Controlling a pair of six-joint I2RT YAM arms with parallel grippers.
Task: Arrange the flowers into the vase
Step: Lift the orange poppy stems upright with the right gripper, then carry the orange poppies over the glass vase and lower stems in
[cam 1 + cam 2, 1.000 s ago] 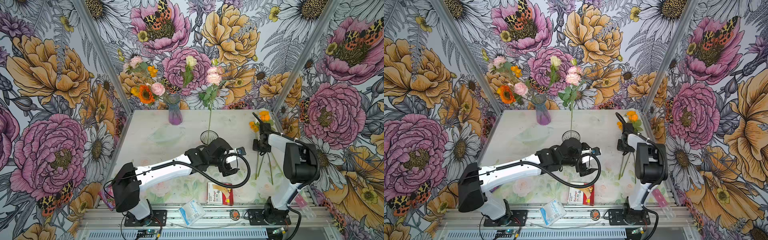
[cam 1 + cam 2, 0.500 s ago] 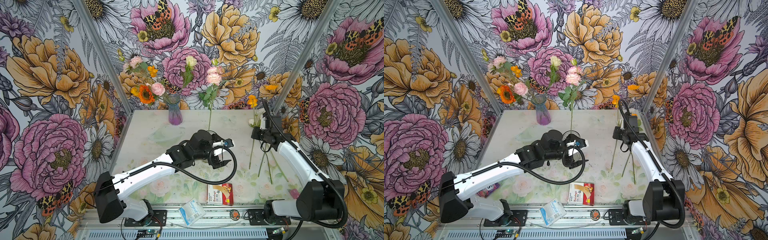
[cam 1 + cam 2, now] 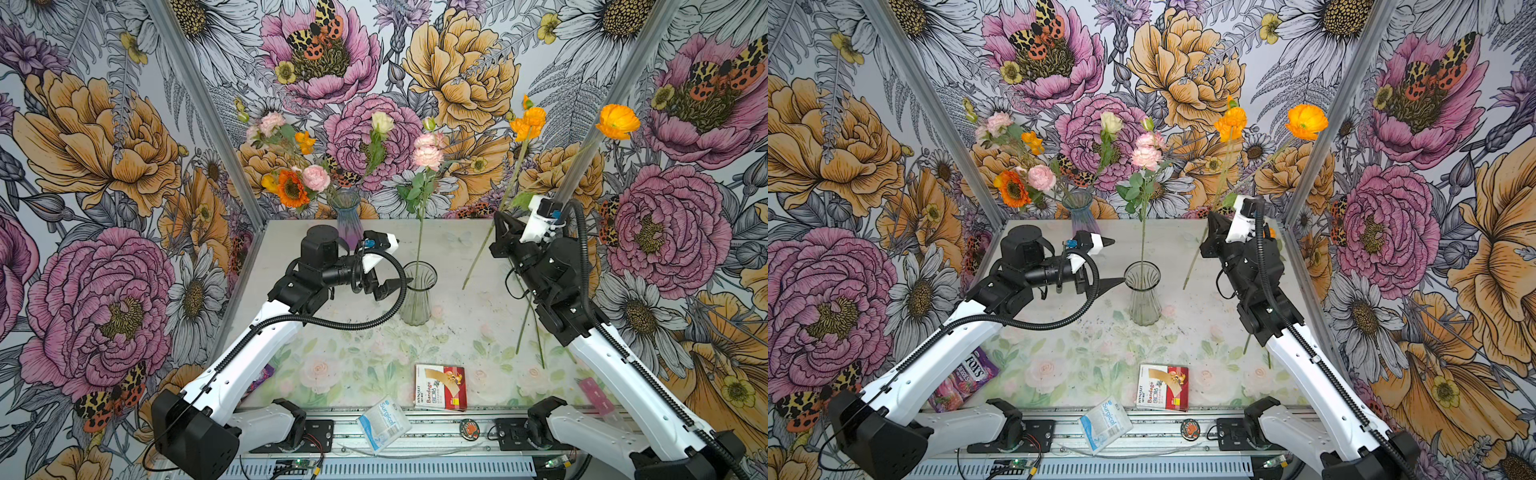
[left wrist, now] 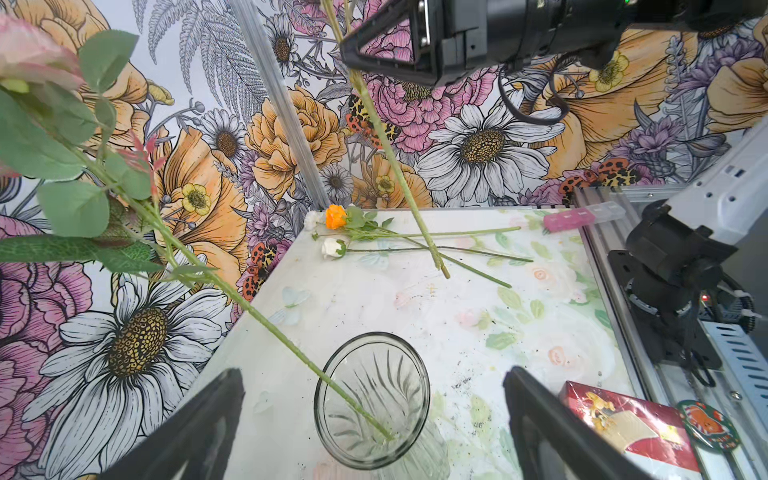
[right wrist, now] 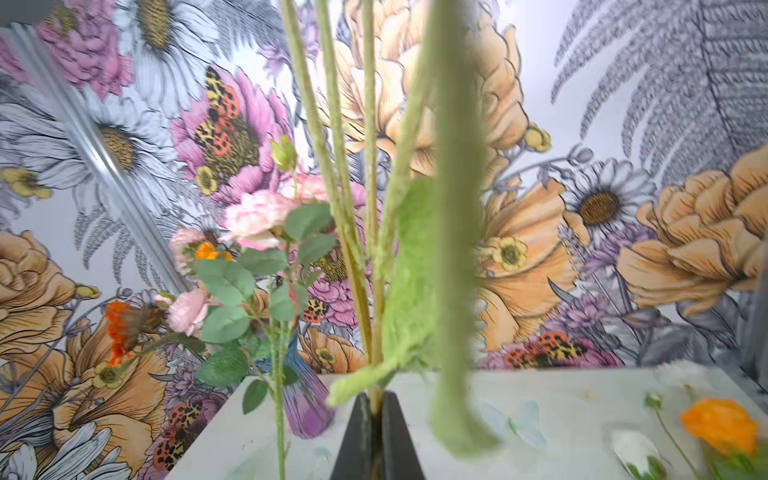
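Step in hand: transfer. Right fingers pinched shut on the orange flowers, stems upright and clear of the surface, right of the clear vase. One pink flower stands in it. Left fingers wide, just left of the vase. Next, probably: carry left, line the stem ends over the rim, lower.

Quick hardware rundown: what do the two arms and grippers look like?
The left arm and right arm match: white link shells, black joint housings, a black ribbed cable hose looping outside each. White wrist camera mounts carry blue connectors. The left gripper and right gripper have flat black wedge fingers tapering to points.
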